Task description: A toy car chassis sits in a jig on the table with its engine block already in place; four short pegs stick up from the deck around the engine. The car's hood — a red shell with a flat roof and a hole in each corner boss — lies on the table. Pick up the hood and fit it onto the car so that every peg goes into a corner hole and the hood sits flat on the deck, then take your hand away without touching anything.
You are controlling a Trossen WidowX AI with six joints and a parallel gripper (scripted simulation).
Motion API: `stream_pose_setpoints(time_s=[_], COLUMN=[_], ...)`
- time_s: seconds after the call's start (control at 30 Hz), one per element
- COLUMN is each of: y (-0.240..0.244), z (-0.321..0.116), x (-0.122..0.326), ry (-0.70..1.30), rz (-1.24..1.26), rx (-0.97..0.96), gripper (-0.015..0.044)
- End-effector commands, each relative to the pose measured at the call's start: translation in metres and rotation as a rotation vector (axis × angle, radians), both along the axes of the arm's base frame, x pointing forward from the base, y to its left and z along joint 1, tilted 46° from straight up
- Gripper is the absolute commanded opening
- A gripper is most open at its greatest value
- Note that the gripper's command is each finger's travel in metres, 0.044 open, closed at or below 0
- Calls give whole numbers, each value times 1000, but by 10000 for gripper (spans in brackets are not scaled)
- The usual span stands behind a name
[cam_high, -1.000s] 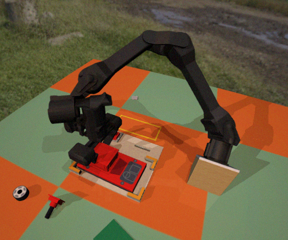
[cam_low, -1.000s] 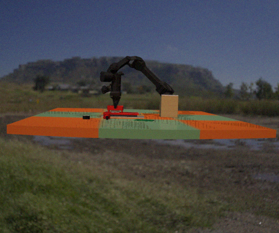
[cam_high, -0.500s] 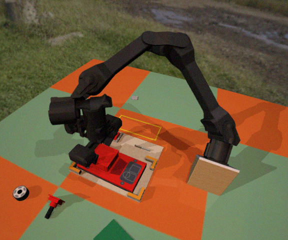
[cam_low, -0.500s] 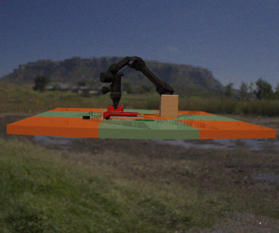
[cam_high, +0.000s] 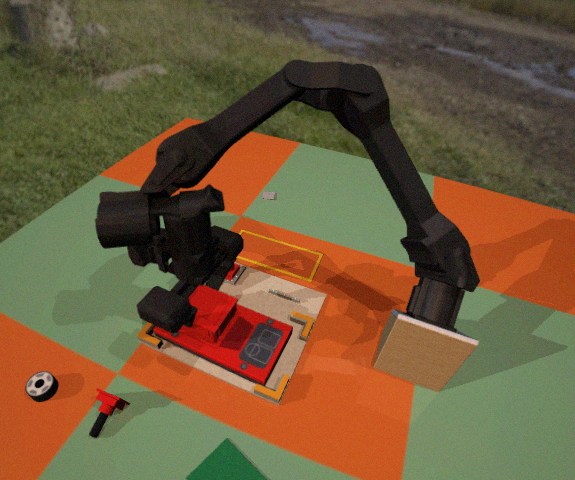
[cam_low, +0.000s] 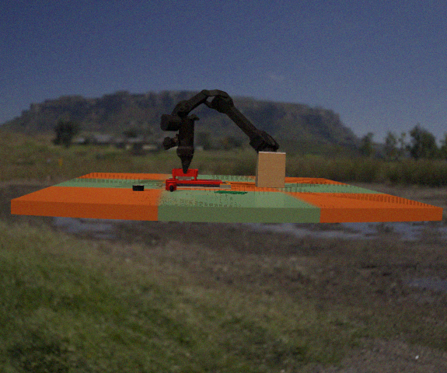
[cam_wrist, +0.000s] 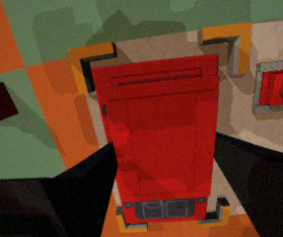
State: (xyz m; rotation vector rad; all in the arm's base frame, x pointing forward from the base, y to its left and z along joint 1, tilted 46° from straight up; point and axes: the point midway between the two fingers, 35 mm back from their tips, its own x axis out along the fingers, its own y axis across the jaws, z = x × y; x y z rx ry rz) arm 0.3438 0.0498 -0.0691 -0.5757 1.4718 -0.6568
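Observation:
The red hood (cam_high: 209, 304) (cam_low: 191, 172) (cam_wrist: 166, 123) is above the middle of the car's deck, roof up, roughly lined up with the car. My gripper (cam_high: 198, 297) (cam_low: 185, 171) (cam_wrist: 162, 140) is shut on it, with one black finger on each long side. The red chassis (cam_high: 222, 353) (cam_low: 205, 183) (cam_wrist: 131, 67) lies in the jig (cam_high: 308, 299) (cam_wrist: 156, 46) between orange corner brackets. The hood's lower edge is at or very near the deck; whether it sits flat cannot be told. The pegs, engine block and corner holes are hidden or too small to see.
A red part (cam_high: 232, 272) (cam_wrist: 281, 89) in a grey holder is beside the car on the jig board. A wheel (cam_high: 40, 384) (cam_low: 137, 187) and a red piece with a black rod (cam_high: 105, 405) lie off the jig. A wooden block (cam_high: 421, 351) (cam_low: 270, 170) stands by the arm's base.

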Motion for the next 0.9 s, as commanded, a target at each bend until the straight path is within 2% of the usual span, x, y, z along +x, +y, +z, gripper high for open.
stream_pose_setpoints(time_s=[0.0, 0.87], y=[3, -2], z=[2, -3], x=[1, 1], ry=[-5, -3], rz=[-4, -6], rx=[4, -1], gripper=[0, 0])
